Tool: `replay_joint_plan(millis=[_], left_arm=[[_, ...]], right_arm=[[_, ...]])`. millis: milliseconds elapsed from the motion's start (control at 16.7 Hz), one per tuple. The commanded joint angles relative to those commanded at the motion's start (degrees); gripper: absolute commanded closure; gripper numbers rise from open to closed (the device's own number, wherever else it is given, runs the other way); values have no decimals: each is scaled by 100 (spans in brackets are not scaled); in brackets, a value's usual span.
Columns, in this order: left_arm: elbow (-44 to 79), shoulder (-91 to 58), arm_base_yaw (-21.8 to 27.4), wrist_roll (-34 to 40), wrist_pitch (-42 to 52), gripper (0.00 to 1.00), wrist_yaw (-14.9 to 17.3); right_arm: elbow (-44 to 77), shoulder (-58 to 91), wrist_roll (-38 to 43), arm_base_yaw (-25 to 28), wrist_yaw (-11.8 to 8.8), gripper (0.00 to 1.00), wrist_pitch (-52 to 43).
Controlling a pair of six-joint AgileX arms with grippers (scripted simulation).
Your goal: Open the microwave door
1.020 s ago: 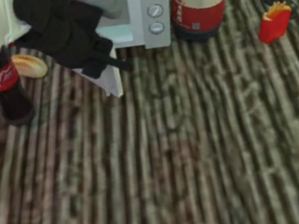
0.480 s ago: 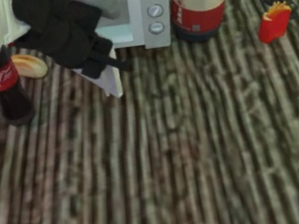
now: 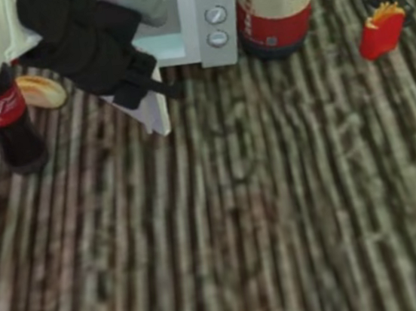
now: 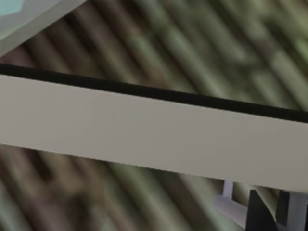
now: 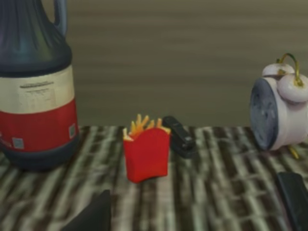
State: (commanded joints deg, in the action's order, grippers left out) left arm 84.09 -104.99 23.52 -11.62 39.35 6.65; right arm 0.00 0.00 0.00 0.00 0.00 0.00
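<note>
The white microwave (image 3: 214, 48) stands at the table's far edge, its two round knobs on the right strip. The microwave door (image 3: 156, 112) stands swung out toward the table's front, hinged at the left; the pale interior (image 3: 160, 44) shows. My left arm reaches over the oven, and my left gripper (image 3: 162, 89) is at the door's free edge, shut on it. In the left wrist view the door (image 4: 154, 130) fills the frame as a pale band with one dark finger (image 4: 262, 211) beside it. My right gripper (image 5: 192, 211) is parked at the far right, open, out of the top view.
A cola bottle (image 3: 1, 112) and a bread roll (image 3: 42, 91) sit left of the door. A big dark jug (image 3: 277, 7) stands right of the microwave. A red fries box (image 3: 382, 28), a black stapler (image 5: 179, 136) and an alarm clock (image 5: 279, 110) lie at the far right.
My left arm has shifted only slightly over the microwave. The door keeps about the same open angle.
</note>
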Motion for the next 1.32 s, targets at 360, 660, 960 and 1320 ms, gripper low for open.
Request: replay_joint_plan(millis=[360,660,960,1320], left_arm=[[-17,-4,21,1,6,100,45],[-196,190,-226,-635,56,100,358],[-311,265,-341,-912,101,100,501],[-311,265,-341,-912,101,100,501]], right_arm=[[0,0,0,0,0,0,0],[0,0,0,0,0,0,0],[0,0,0,0,0,0,0],[0,0,0,0,0,0,0]])
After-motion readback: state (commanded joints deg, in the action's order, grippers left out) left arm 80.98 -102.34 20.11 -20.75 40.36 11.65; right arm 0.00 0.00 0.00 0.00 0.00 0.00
